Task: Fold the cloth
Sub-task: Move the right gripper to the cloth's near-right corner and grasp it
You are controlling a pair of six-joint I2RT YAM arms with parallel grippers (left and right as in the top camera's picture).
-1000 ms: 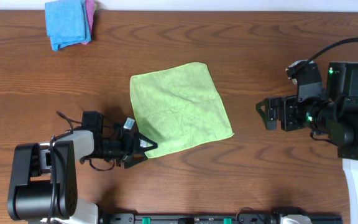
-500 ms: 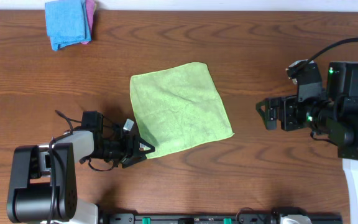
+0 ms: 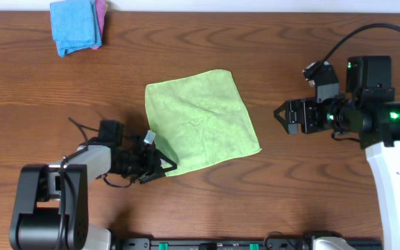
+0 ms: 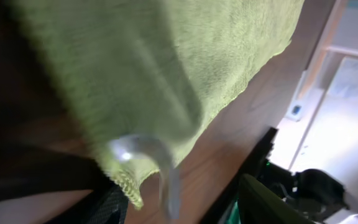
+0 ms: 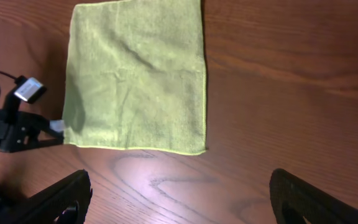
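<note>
The left gripper (image 3: 164, 167) sits at the cloth's (image 3: 200, 118) near corner, its grip unclear, the right gripper (image 3: 282, 117) gapes wide, and a shallow pinch could let that corner slip free

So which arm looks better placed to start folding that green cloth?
Probably the left. The left gripper sits right at the near corner of the cloth, and the fabric fills most of its wrist view. The right gripper hangs open off to the side, clearly apart from the cloth.
</note>
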